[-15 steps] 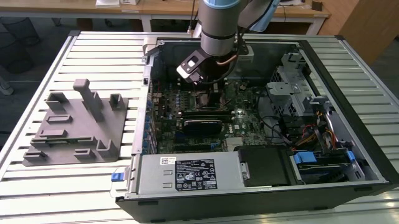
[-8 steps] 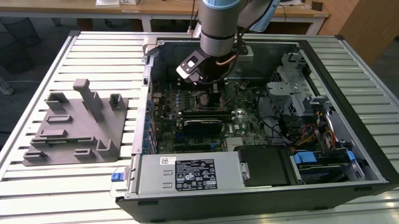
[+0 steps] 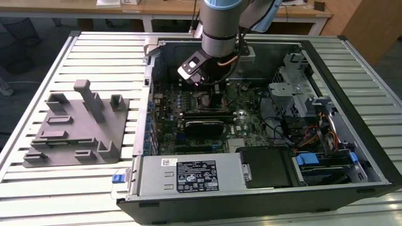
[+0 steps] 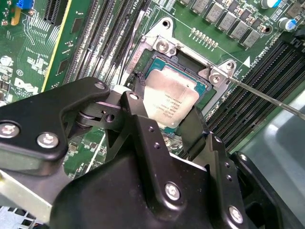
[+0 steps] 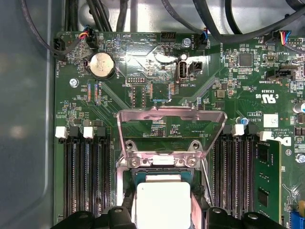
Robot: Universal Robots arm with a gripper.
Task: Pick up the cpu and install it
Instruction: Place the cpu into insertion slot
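Note:
The cpu, a flat square chip with a silver-grey top, sits low over the open black socket on the motherboard. In the first wrist view the cpu lies just below the raised metal load plate. My gripper straddles the chip, with one black finger against one side and the other finger against the opposite side, shut on it. In the exterior view my gripper reaches down inside the open computer case over the board's middle.
The thin socket lever sticks out beside the socket. Memory slots flank it on both sides, with a green module seated in one. A grey fixture block with upright posts stands on the slatted table at the exterior view's left. Cables and drive bays fill the case's right.

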